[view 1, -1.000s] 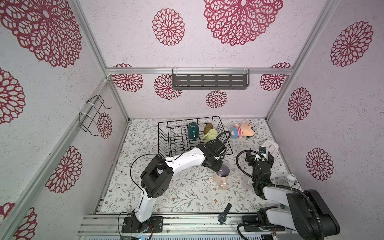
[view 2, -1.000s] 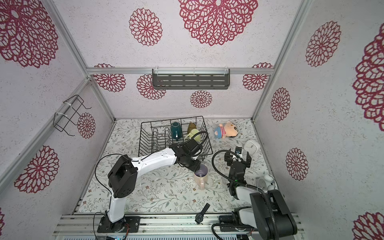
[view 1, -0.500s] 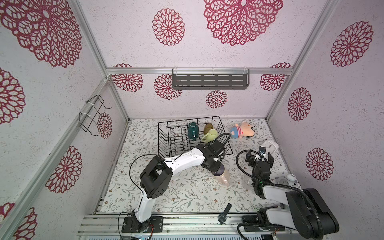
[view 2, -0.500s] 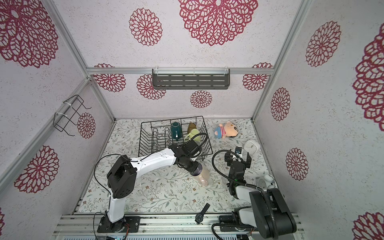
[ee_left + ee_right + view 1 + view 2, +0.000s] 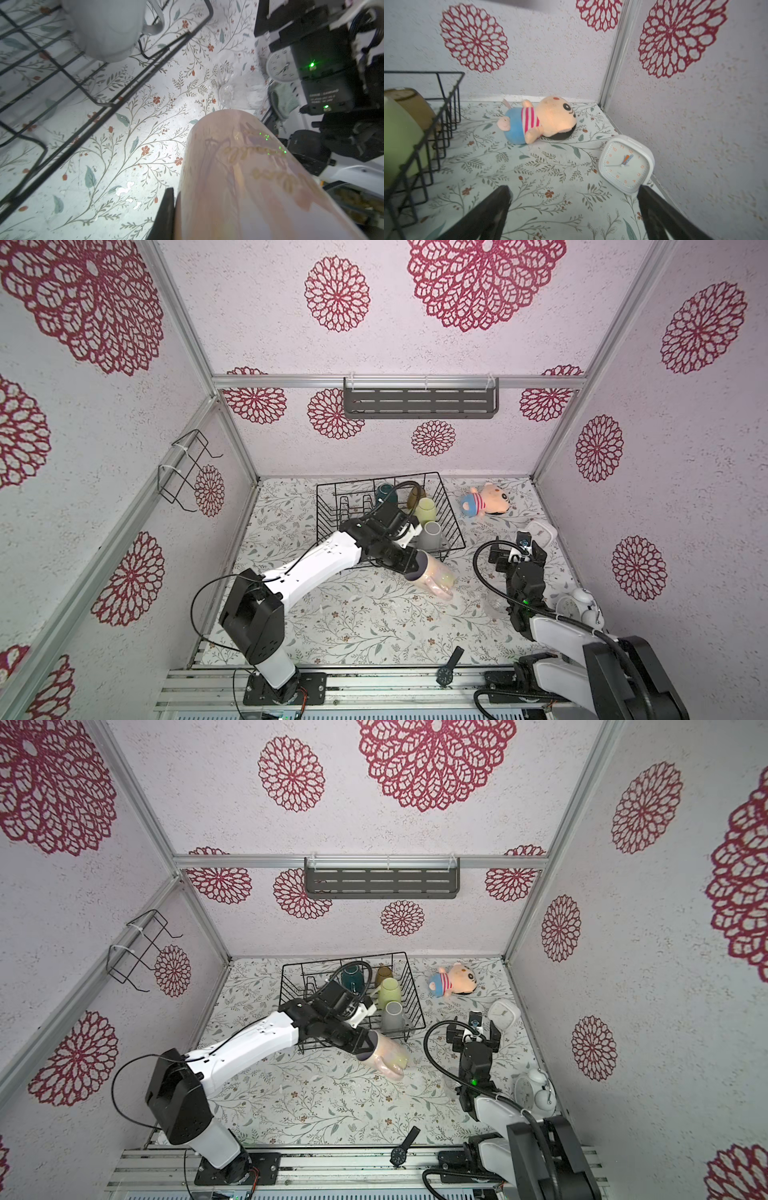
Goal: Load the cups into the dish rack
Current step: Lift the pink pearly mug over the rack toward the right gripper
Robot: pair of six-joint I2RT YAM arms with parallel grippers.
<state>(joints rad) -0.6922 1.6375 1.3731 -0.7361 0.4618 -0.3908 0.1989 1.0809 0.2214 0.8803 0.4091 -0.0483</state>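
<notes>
My left gripper [image 5: 409, 566] [image 5: 362, 1046] is shut on the rim of the tall pearly pink mug [image 5: 434, 578] [image 5: 386, 1056]. The mug is tipped on its side just in front of the dish rack [image 5: 454, 516] [image 5: 417, 996]. In the left wrist view one black finger [image 5: 166, 209] lies against the pink mug [image 5: 239, 176]. The rack holds a teal mug [image 5: 383, 491], an amber tumbler [image 5: 413, 495], a yellow-green mug [image 5: 427, 510] and a grey cup [image 5: 432, 535]. A clear glass [image 5: 496, 605] [image 5: 241, 93] stands by the right arm. My right gripper [image 5: 518, 551] [image 5: 574, 191] is open and holds nothing.
A plush toy [image 5: 484, 502] [image 5: 542, 120] lies at the back right, with a white square clock [image 5: 540, 533] [image 5: 626, 164] near it. A round alarm clock [image 5: 577, 608] sits by the right wall and a wristwatch [image 5: 449, 668] at the front edge. A grey shelf [image 5: 419, 402] and a wire bracket [image 5: 183, 468] hang on the walls.
The pink mug stood upright on the table a second ago. My left gripper has closed on its rim and tipped it over toward the rack. The right arm has moved only a little.
</notes>
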